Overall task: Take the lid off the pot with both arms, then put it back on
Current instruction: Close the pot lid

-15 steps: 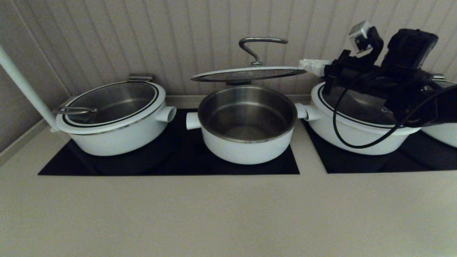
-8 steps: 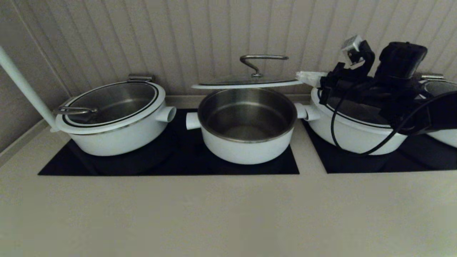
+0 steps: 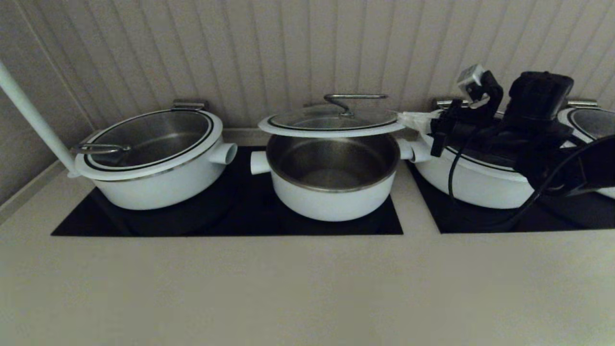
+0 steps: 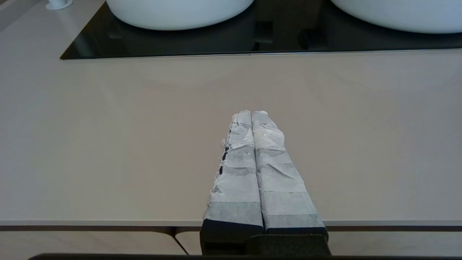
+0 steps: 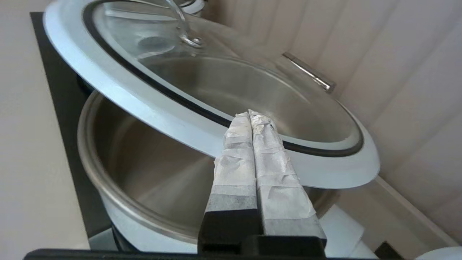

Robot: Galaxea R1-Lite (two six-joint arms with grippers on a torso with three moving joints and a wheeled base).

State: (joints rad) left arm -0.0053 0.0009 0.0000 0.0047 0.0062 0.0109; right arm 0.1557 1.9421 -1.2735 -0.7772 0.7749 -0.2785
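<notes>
Left arm: outside the head view; only its gripper [image 4: 251, 112] shows, in the left wrist view.
Right-hand pot [image 3: 480, 185]: largely covered by the right arm [image 3: 523, 129].
Far-right pot [image 3: 593, 120]: cut by the picture's edge.
Right gripper [image 5: 249, 113]: whether it grips the lid [image 5: 151, 108] or only touches cannot be told.

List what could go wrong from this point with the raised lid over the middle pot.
1. The lid hangs tilted above the pot, with only the right gripper at its rim; it could slip and drop.
2. The left gripper is shut over bare counter, giving no support.
3. The right arm's cable drapes across the neighbouring pot and may snag.
</notes>
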